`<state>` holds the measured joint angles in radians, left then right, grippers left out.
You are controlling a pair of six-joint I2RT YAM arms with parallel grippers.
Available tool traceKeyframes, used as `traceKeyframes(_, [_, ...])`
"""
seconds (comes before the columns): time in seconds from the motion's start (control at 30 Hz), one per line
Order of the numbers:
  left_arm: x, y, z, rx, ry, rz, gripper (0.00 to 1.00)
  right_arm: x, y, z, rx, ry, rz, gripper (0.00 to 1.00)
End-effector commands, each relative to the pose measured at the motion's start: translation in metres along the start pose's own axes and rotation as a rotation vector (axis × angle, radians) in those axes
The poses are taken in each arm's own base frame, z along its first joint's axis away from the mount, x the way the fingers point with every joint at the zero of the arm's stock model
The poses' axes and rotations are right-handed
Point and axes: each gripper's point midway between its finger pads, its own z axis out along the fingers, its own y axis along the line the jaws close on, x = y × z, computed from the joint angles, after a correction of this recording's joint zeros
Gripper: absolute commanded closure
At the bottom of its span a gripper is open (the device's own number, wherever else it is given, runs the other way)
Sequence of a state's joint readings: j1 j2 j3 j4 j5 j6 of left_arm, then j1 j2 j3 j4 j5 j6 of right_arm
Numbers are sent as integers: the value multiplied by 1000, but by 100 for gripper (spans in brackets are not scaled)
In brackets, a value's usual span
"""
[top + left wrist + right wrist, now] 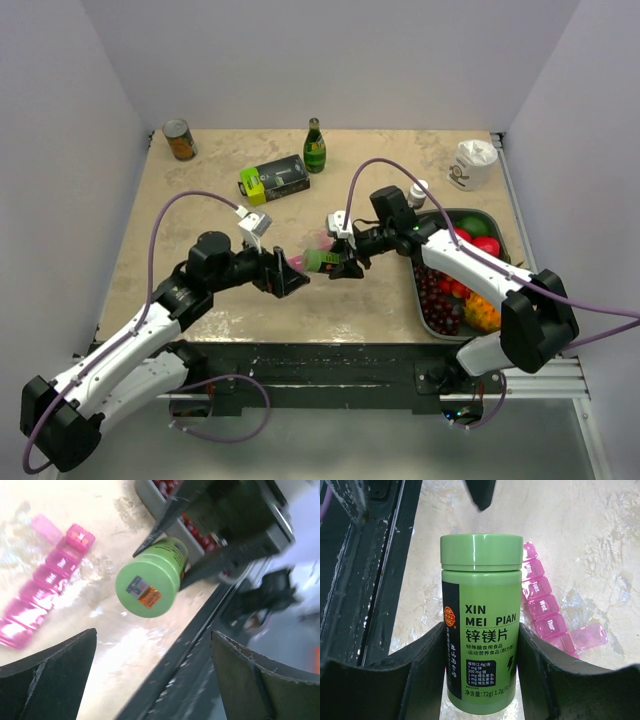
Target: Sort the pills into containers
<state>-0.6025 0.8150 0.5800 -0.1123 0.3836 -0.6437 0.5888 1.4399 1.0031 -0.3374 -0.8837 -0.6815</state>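
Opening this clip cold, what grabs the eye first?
The bright green pill bottle, lid on, is clamped in the right gripper over the middle of the table. The open left gripper faces its cap without touching it. On the tabletop beside it lies the pink pill organiser, one lid flipped open.

1. Your top view looks down from above and behind the arms, taking in the whole counter (200,200).
2. Your left wrist view sits close, facing the green bottle (152,577) end-on.
3. Your right wrist view hugs that bottle's label. Both wrist views share the pink organiser strip (542,605).
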Motion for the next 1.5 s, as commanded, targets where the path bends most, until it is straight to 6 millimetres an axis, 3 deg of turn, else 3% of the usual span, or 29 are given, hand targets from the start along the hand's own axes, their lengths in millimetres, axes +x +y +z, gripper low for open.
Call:
traceKeyframes(0.0, [-18,-21,-16,155,-6,623,1,-11,8,-2,-59,-43,-78,100])
traceKeyframes(0.07, [-18,-35,-21,277,-42,868,1,-11,12,-1,-78,-49,-88,100])
traceKeyframes(0.13, [-13,-35,-19,318,-80,1001,1,-9,17,-1,-104,-56,-97,100])
traceKeyframes(0.17, [-21,-36,-17,322,-142,1120,1,-9,18,-1,-110,-58,-102,100])
traceKeyframes(0.27, [-20,-27,-3,331,-169,1228,0,-9,21,-1,-122,-61,-112,100])
traceKeyframes(0.5, [-18,-30,21,401,-132,1260,3,-5,23,0,-135,-61,-117,100])
traceKeyframes(0.8, [-6,-31,33,434,-80,1182,19,-4,23,1,-136,-60,-116,100])
traceKeyframes(0.9, [-2,-31,36,442,-59,1153,26,-4,23,1,-135,-58,-113,100])
traceKeyframes(0.97, [-1,-30,38,436,-45,1132,39,-5,23,1,-135,-60,-115,100])
traceKeyframes(1.17, [0,-31,37,426,-40,1059,52,-3,21,1,-126,-54,-108,100])
traceKeyframes(1.3, [1,-30,37,401,-28,975,76,-3,19,2,-116,-50,-99,100])
traceKeyframes(1.33, [0,-31,37,387,-23,910,88,-3,18,2,-111,-47,-98,100])
traceKeyframes(1.37, [-2,-30,37,363,-26,864,93,-2,17,2,-107,-44,-95,100])
traceKeyframes(1.47, [-4,-30,38,309,-2,683,100,-3,11,2,-80,-39,-82,100])
